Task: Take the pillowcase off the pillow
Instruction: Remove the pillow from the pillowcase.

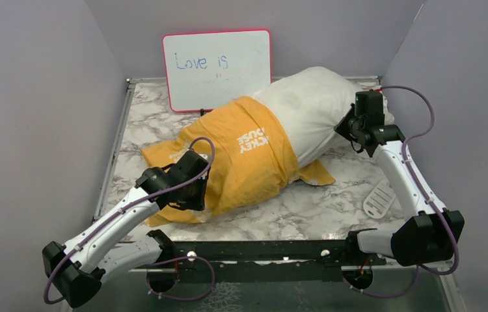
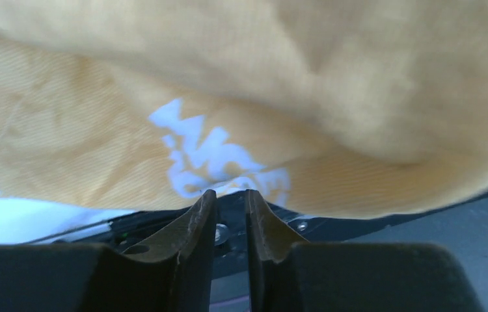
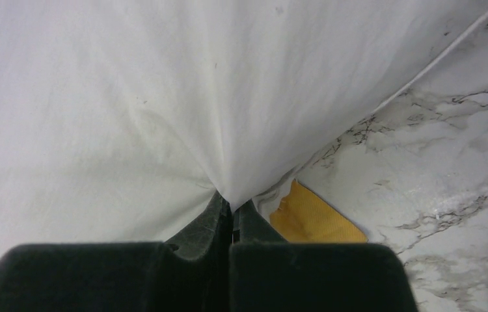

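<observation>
Nearest me, off the pillow's [image 1: 313, 107] covered near-left end, my left gripper [image 2: 230, 195] has its fingers a little spread with nothing between them. The yellow-orange pillowcase [image 2: 163, 130] hangs just past the tips, its white lettering straight ahead, and I cannot tell whether the cloth touches them. I judge the step in hand is a grab on that loose end, so I can draw the pillowcase off. To do it well I would push the tips into a fold of slack cloth alone, clear of the stuffing, and close fully. Then I would pull away from the pillow along its length, low over the surface [image 1: 306, 208] and not upward, so the cloth slides instead of bunching.

The pillowcase covers the pillow's near-left half and lies crumpled past that end. The far-right half is bare white, so I reckon the job is about halfway. A small orange corner pokes out under the pillow's near side.

At the pillow's far-right end my right gripper [image 3: 230, 205] is pressed together, pinching a tuck of the pillow's white cloth. That anchor must hold while the left pulls, or the whole bundle may drag along.

Beyond the pillow's far side the whiteboard [image 1: 218, 68] stands at the wall
</observation>
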